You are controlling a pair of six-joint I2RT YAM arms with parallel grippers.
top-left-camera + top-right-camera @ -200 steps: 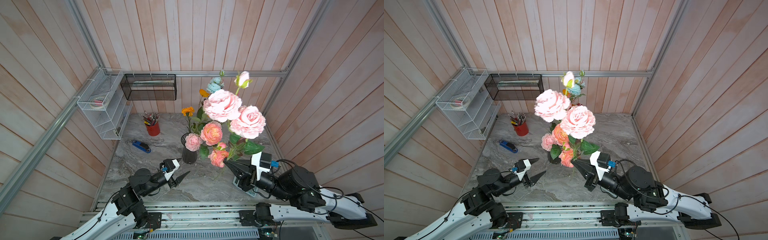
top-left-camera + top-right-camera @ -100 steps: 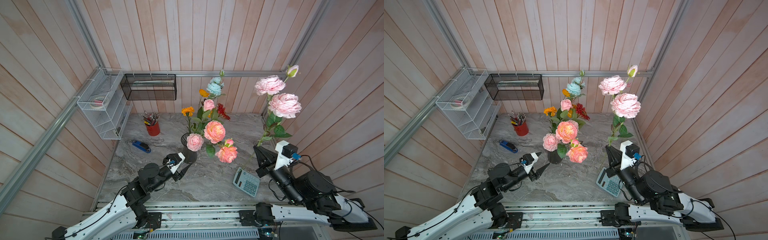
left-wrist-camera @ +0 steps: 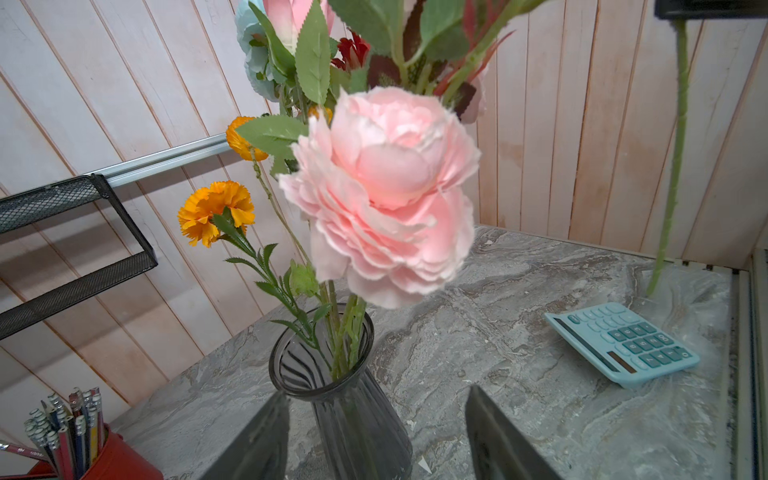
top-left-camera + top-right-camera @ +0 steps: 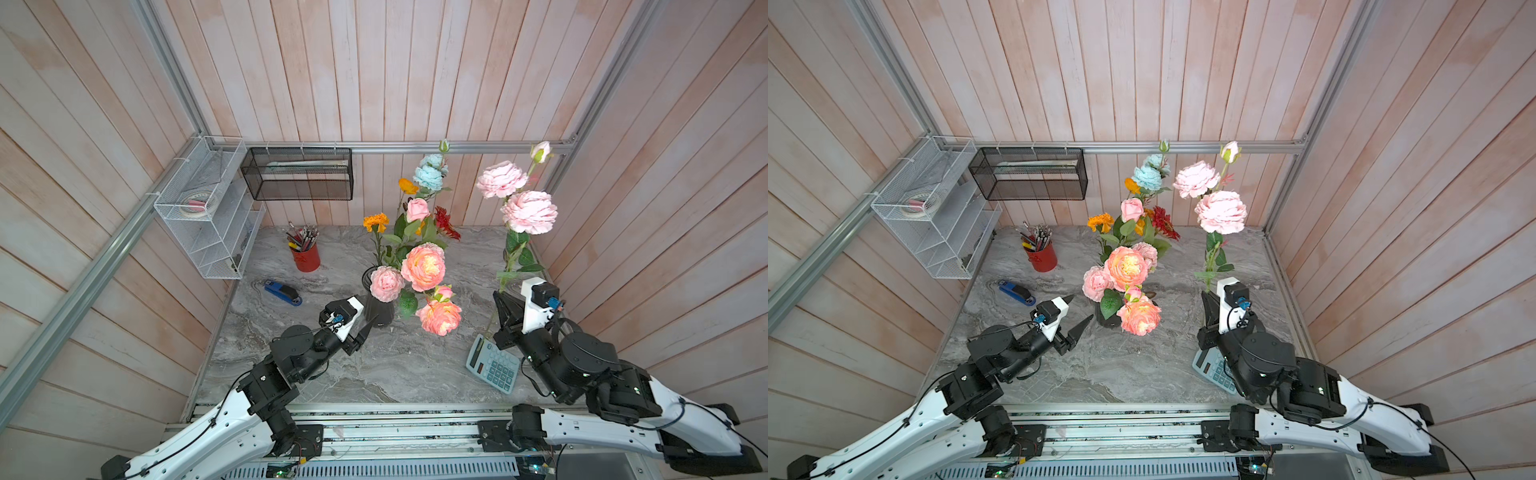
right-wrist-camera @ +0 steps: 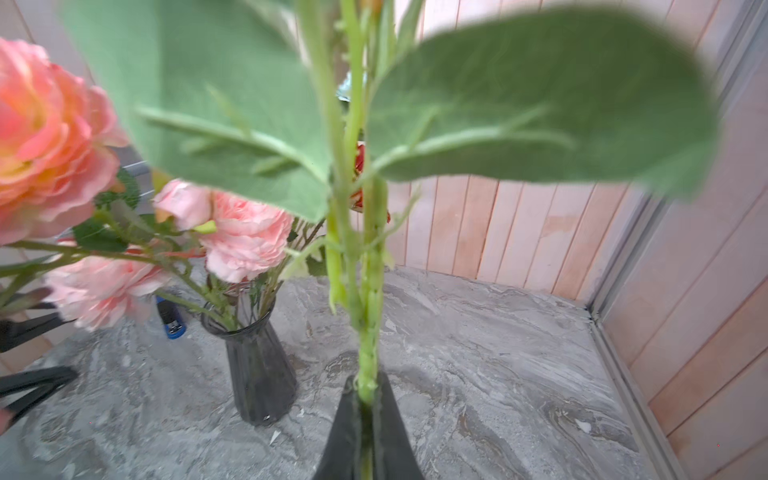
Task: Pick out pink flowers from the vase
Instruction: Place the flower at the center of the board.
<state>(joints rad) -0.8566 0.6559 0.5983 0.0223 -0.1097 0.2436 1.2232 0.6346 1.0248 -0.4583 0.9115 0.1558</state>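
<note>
One pink stem (image 5: 371,316) out, pinched in right hand (image 5: 368,388); left hand (image 4: 1079,308) spread by vase (image 4: 379,313); several pink blooms (image 4: 386,284) left inside.

One vase (image 4: 382,311), one red pencil cup (image 4: 306,259), one blue stapler (image 4: 283,292), one calculator (image 4: 493,368), two wire baskets (image 4: 208,216). Two orange marigolds (image 4: 376,220), one red bloom (image 4: 446,222). One pink stem (image 4: 516,243) outside the vase: two open blooms (image 4: 528,212), one bud (image 4: 540,151).

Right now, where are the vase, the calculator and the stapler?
vase (image 3: 353,419): left wrist view, on its ribbed glass wall.
calculator (image 3: 636,338): left wrist view, on its keypad.
stapler (image 4: 282,291): in a top view, on the middle of its body.
</note>
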